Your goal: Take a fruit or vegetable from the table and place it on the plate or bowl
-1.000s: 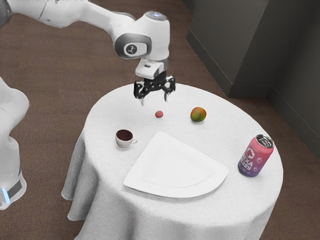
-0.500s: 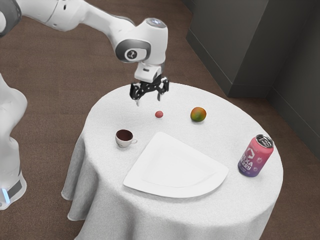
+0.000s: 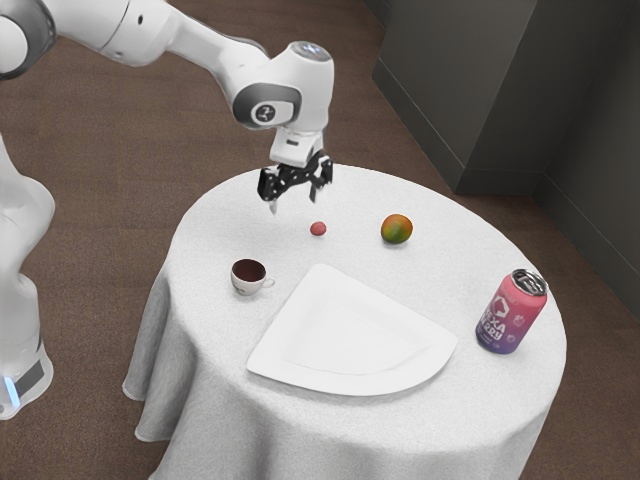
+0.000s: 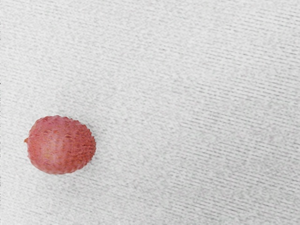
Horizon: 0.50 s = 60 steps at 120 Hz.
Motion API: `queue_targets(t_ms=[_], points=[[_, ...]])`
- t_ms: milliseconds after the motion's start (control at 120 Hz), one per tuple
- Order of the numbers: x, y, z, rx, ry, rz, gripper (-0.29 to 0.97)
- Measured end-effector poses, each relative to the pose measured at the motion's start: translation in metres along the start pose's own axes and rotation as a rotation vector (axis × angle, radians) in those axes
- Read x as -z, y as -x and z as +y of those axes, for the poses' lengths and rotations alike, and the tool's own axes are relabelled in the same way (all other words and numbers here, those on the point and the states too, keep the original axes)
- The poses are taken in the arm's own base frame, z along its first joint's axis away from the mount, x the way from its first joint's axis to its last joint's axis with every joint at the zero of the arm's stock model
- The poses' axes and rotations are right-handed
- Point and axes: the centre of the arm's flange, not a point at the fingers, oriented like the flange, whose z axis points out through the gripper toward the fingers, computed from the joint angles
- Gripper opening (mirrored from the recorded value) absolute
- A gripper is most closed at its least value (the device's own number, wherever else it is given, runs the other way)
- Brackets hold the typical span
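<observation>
Table (image 3: pixel 460 250): round, draped in a white cloth that hangs over the rim all round. The far edge curves just behind the gripper, and the near edge lies just past the plate.
Arm (image 3: pixel 180 40): white, coming in from the exterior view's upper left, with the wrist bent down over the far part of the table.
Plate (image 3: pixel 350 335): white and fan-shaped, lying flat on the near half with nothing on it. Its point aims toward the lychee.
Can (image 3: pixel 511 312): pink, upright near the rim at the exterior view's right, well apart from the fruit.
Gripper (image 3: pixel 294 190): black, hanging above the cloth with its fingers spread and nothing between them. It is up and to the exterior view's left of the lychee and touches nothing.
Cup (image 3: pixel 249 276): white with dark liquid, just off the plate's edge at the exterior view's left.
Mango (image 3: pixel 396 229): green and orange, to the exterior view's right of the lychee and apart from it.
Lychee (image 3: pixel 318 229): small, red and bumpy, resting on the cloth between the gripper and the mango, beyond the plate's point.
Lychee axis (image 4: pixel 60 145): slightly oval. The long axis lies flat, roughly along the cloth's weave lines (image 4: pixel 197 93), with a small nub at one end.
Open room: bare cloth on every side of the lychee; the mango, the plate and the cup all stand clear of it.
</observation>
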Motion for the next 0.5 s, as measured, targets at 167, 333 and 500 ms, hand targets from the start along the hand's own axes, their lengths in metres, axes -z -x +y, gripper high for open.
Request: queue_targets(t_ms=[167, 333, 500], points=[[-0.0053, -0.0036, -0.0024, -0.004, 0.001, -0.008, 0.67], [-0.0075, -0.0068, -0.0048, -0.009, -0.002, -0.013, 0.67], [-0.0097, -0.0032, -0.0062, -0.001, -0.005, -0.016, 0.67]])
